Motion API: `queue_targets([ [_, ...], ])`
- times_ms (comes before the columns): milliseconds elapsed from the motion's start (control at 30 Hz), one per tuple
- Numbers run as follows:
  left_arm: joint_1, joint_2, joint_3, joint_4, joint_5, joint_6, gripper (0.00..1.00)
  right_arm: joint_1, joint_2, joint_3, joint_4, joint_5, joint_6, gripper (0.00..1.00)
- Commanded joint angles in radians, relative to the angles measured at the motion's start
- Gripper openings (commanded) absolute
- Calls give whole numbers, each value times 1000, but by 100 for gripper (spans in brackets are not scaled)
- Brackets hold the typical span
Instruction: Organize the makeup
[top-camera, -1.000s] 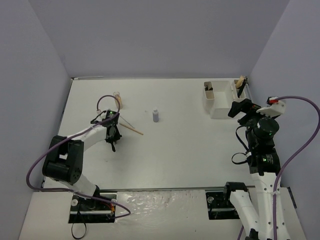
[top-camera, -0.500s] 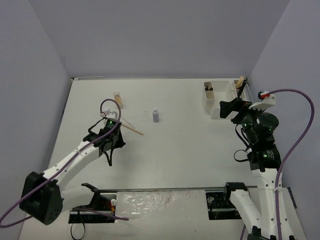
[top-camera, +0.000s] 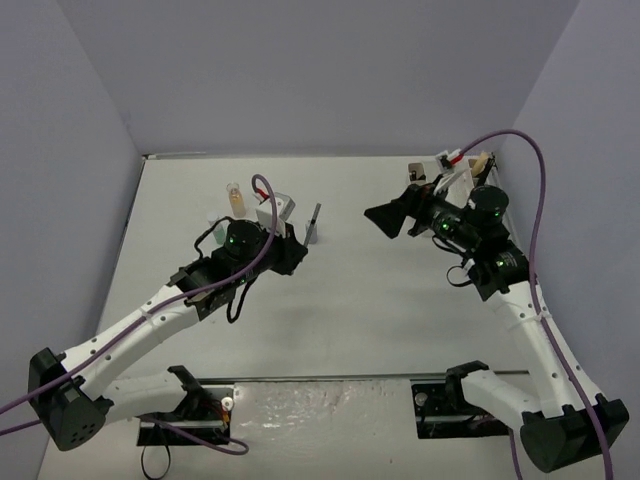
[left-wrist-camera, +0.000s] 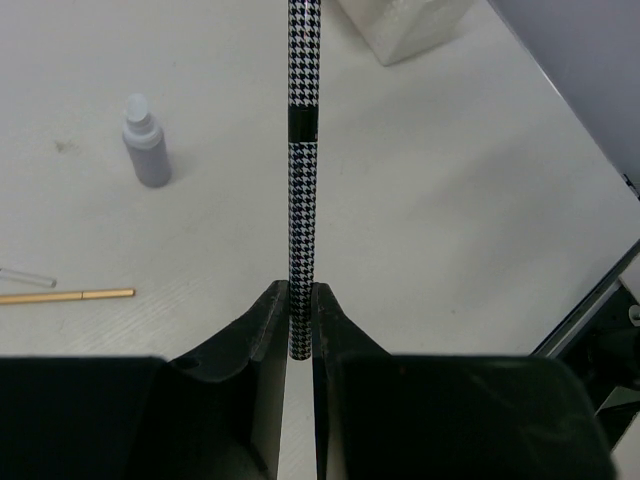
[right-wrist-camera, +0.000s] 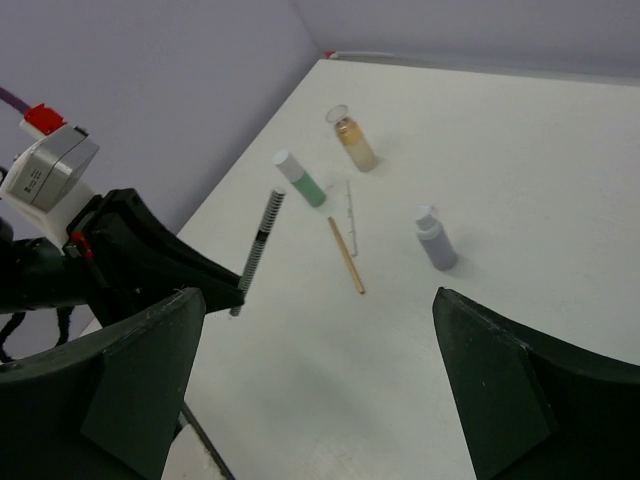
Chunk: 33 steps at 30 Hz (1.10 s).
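Houndstooth pencil (left-wrist-camera: 303, 200) clamped in left gripper (left-wrist-camera: 301, 305), held mid-frame above table (left-wrist-camera: 450, 200); right gripper (right-wrist-camera: 320, 375) spread wide, nothing held. Yet to be sorted, upper centre: amber bottle (right-wrist-camera: 352, 140), green bottle (right-wrist-camera: 300, 180), grey-purple bottle (right-wrist-camera: 435, 243), tan stick (right-wrist-camera: 346, 255)

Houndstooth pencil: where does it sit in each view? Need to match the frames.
Top external: houndstooth pencil near centre, a thin dark stick.
Left wrist: straight up the middle, clamped in the left gripper.
Right wrist: left of centre, tilted.
Shared landmark: grey-purple bottle, visible in all three.
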Motion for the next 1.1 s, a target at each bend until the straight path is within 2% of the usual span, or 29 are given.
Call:
queue_targets([
  [0, -59, 50, 110, 175, 39, 73, 0, 154, 76, 66, 155, 44, 30, 93],
  [133, -76, 83, 144, 198, 60, 79, 0, 244, 143, 66, 196, 92, 34, 91],
  [300, -80, 74, 138, 222, 61, 79, 0, 270, 179, 47, 228, 144, 47, 83],
  [700, -80, 69, 125, 255, 71, 79, 0, 292, 232, 33, 296, 146, 82, 42],
  [733, -80, 69, 125, 255, 71, 81, 0, 292, 236, 33, 297, 146, 82, 38],
  [800, -80, 70, 126, 256, 70, 82, 0, 294, 242, 33, 300, 142, 83, 23],
  [933, -78, 74, 122, 250, 54, 73, 0, 295, 237, 30, 291, 170, 65, 5],
  [967, -76, 78, 121, 242, 44, 66, 3, 295, 236, 32, 275, 191, 55, 1],
  [1067, -67, 91, 122, 212, 24, 43, 11, 293, 234, 38, 252, 237, 27, 0],
])
